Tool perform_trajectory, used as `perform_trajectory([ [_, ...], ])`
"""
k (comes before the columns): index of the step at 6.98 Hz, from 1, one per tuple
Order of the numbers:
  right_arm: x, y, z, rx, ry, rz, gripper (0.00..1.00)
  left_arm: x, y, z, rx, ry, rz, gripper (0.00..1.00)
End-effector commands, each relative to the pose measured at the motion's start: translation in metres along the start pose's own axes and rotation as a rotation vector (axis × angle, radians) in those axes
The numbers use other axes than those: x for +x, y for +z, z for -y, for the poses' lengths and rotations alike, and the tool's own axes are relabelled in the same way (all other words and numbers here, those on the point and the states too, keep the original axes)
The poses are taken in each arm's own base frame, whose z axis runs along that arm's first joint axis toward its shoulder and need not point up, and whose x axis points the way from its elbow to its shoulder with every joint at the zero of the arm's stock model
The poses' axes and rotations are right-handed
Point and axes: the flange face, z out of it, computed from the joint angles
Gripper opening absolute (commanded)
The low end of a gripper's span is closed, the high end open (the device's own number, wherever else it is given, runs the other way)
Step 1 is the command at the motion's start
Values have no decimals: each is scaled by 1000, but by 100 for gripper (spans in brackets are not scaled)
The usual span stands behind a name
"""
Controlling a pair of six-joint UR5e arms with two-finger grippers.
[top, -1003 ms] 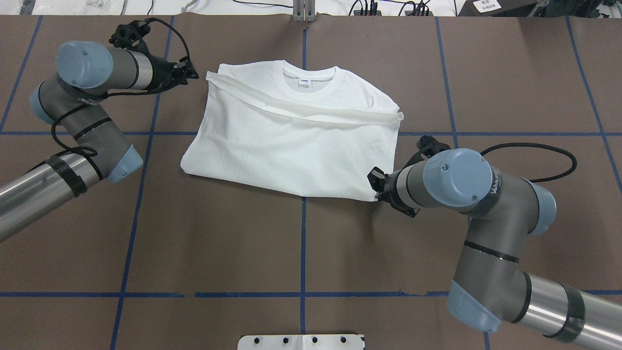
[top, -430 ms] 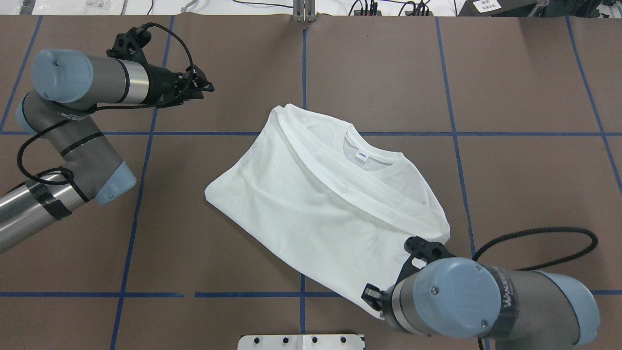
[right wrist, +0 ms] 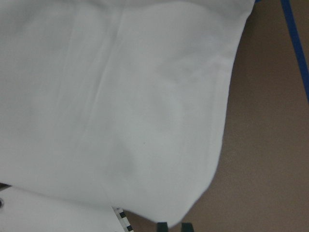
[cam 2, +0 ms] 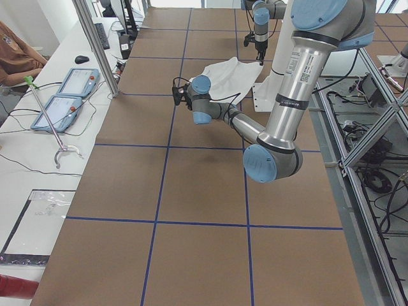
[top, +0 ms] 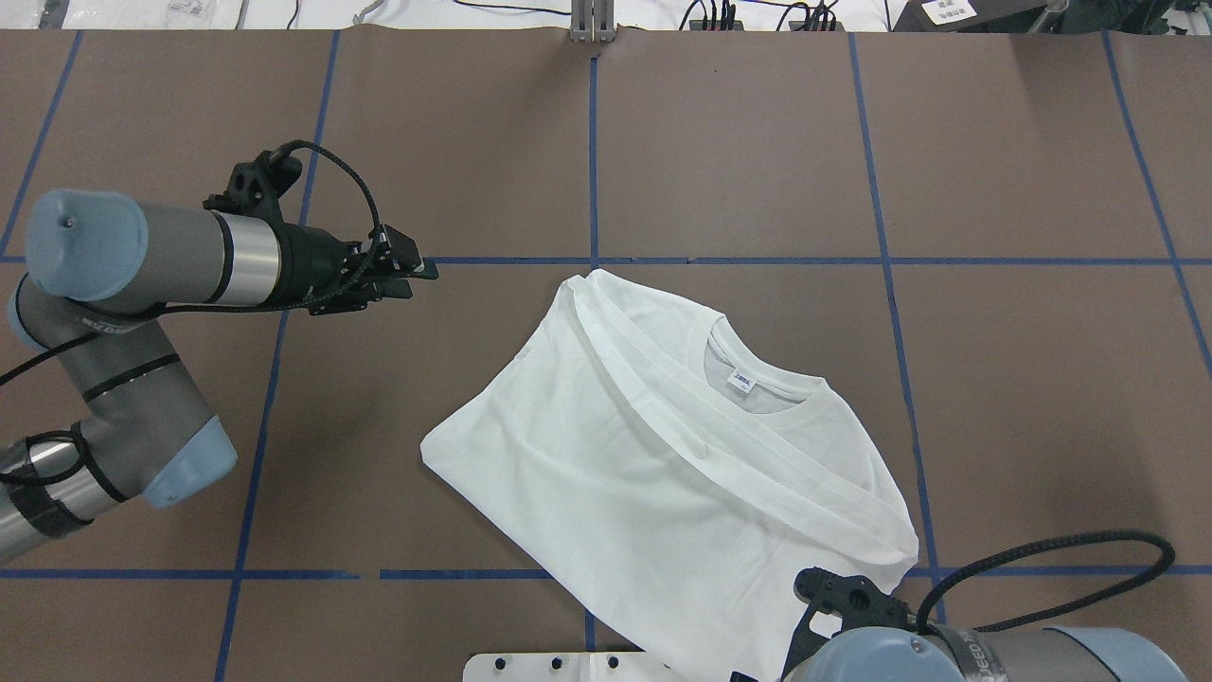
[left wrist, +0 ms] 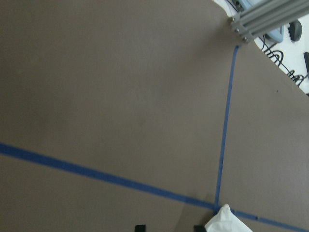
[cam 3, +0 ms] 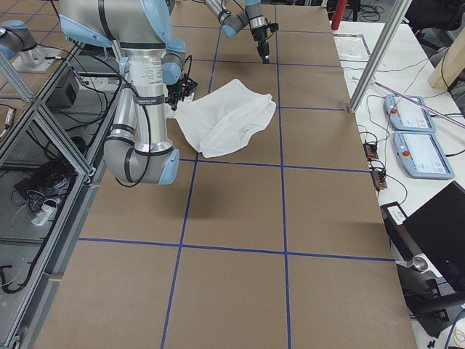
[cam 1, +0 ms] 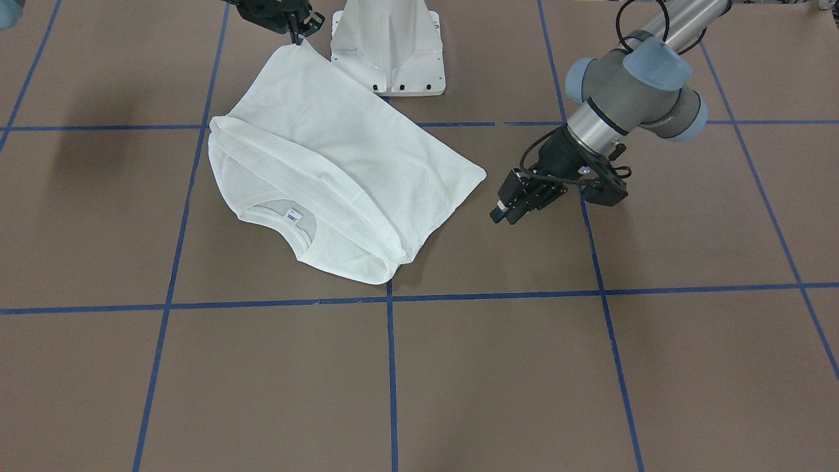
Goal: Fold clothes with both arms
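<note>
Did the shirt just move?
Yes. The T-shirt slid toward the robot and turned; its collar now lies on the robot's side of the far blue tape line.

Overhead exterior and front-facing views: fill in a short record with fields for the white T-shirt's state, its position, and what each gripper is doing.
garment: T-shirt, white, partly folded, a sleeve laid across it, collar and neck label showing
position: lies at a slant on the brown table, one corner lifted
right gripper: appears shut on the lifted corner, beside the white pedestal base
left gripper: open, empty, apart from the T-shirt
</note>
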Motion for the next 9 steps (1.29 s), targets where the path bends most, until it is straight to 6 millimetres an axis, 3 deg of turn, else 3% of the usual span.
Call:
perform_trajectory([
  [1, -4, -25, 17, 16, 71, 52, 100, -14, 9, -49, -75, -129, 32, 100],
  [3, -32, -82, 81, 84, 187, 200, 100, -24, 27, -74, -49, -247, 118, 100],
  [4, -40, -106, 110, 121, 228, 254, 100, -33, 44, -101, -72, -271, 171, 100],
  [6, -52, -113, 140, 175, 265, 309, 100, -32, 63, -110, -32, -309, 296, 98],
  [7, -66, -93, 152, 181, 268, 327, 100, -21, 79, -123, -19, -319, 380, 98],
  [9, -71, -86, 161, 188, 276, 330, 100, -26, 84, -132, -23, -321, 412, 89],
])
